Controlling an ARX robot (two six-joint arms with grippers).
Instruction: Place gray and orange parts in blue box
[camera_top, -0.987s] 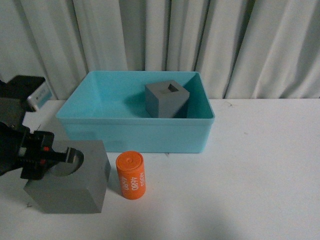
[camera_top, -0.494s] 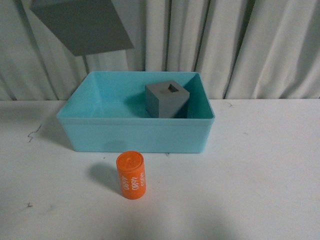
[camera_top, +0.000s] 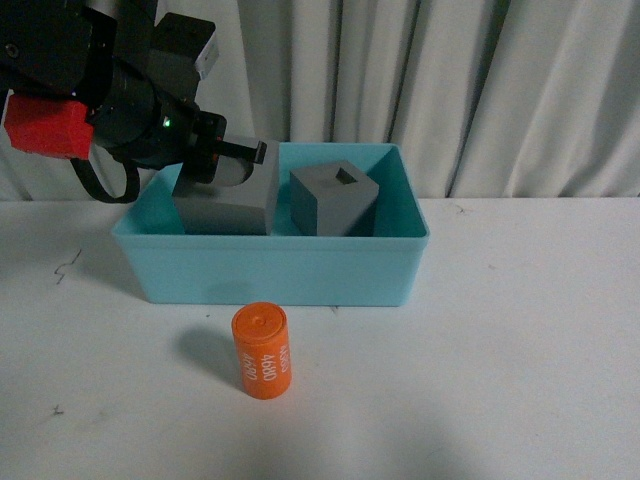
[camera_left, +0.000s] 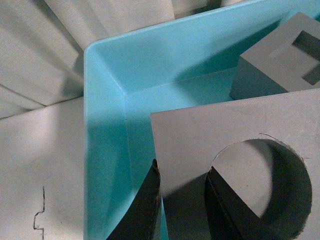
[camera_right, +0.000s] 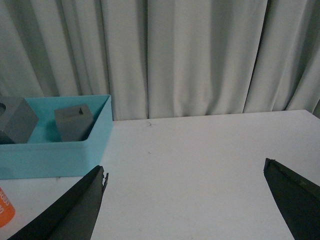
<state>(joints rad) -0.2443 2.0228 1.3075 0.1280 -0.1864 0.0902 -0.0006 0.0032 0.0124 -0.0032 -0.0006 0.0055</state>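
My left gripper (camera_top: 243, 158) is shut on the gray cube with the round recess (camera_top: 228, 205), one finger inside the recess and one outside its wall. It holds the cube inside the left half of the blue box (camera_top: 270, 242); the cube's base is hidden behind the front wall. In the left wrist view the gripper (camera_left: 183, 167) pinches that cube (camera_left: 210, 130) over the box floor (camera_left: 150, 55). The gray cube with the square recess (camera_top: 333, 200) sits in the box to its right. The orange cylinder (camera_top: 262, 352) stands on the table before the box. My right gripper (camera_right: 185, 167) is open over bare table.
A white table (camera_top: 520, 340) spreads to the right of the box. Pale curtains (camera_top: 450, 80) hang close behind it. The black left arm with a red piece (camera_top: 45, 125) looms over the box's left end. In the right wrist view the box (camera_right: 50, 155) is at far left.
The round-recess cube was on the table at front left, then lifted high, and now hangs inside the box's left half in my left gripper. The cylinder and the other cube stayed put.
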